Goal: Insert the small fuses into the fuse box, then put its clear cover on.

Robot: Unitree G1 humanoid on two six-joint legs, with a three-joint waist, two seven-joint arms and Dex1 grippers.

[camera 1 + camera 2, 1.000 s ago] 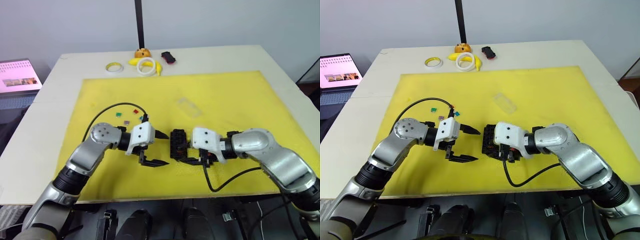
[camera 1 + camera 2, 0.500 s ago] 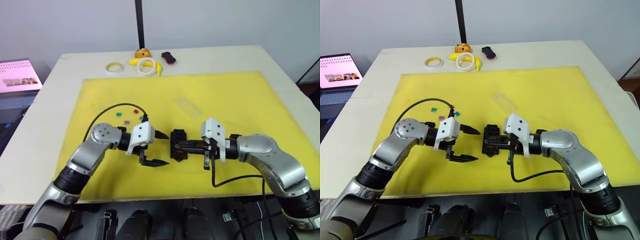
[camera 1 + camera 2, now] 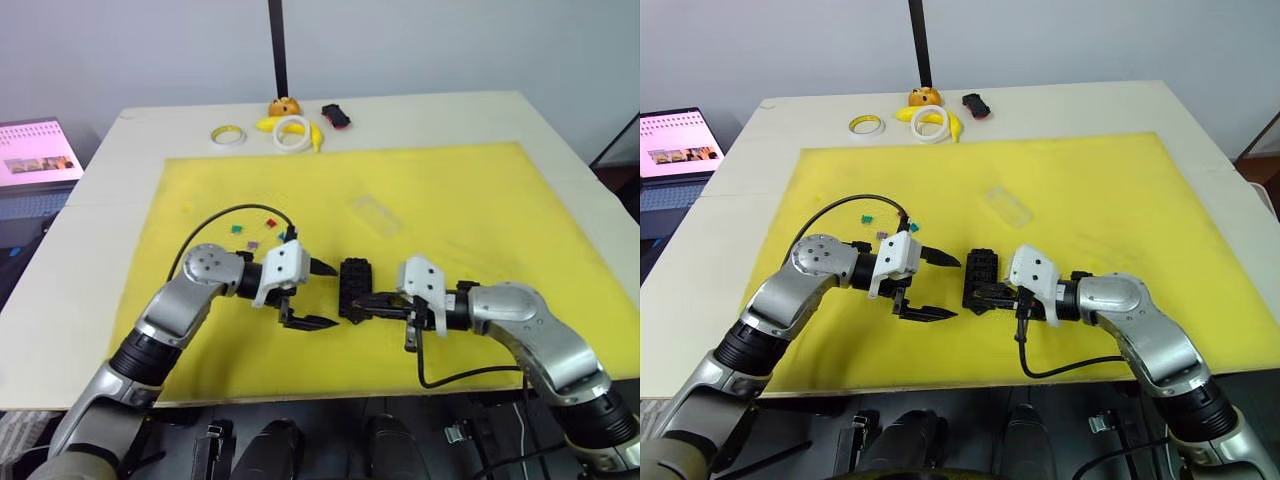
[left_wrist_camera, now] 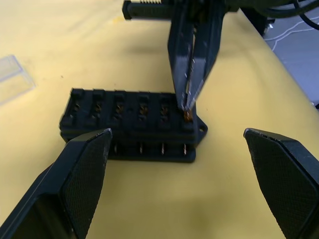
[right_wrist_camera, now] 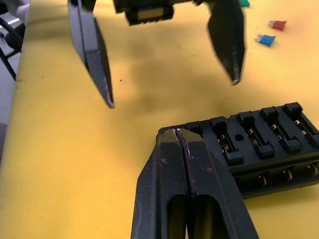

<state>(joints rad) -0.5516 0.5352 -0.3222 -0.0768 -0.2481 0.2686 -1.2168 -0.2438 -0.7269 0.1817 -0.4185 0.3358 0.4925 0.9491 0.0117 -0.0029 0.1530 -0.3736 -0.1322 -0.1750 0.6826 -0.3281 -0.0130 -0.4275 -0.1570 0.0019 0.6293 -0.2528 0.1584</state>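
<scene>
Fuse box [image 3: 354, 287]: mid-mat, between tools. Right tool [image 3: 372, 300]: fingers pressed together, tip at end slot. Left tool [image 3: 322, 295]: spread wide, empty. Risk: sideways push skids box.

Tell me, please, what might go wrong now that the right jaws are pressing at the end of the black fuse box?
The black slotted plastic fuse box lies unheld on the yellow mat, so the shut right gripper pushing at its end slot could slide or tip it. The left gripper hangs open beside it, close enough for a collision.
</scene>
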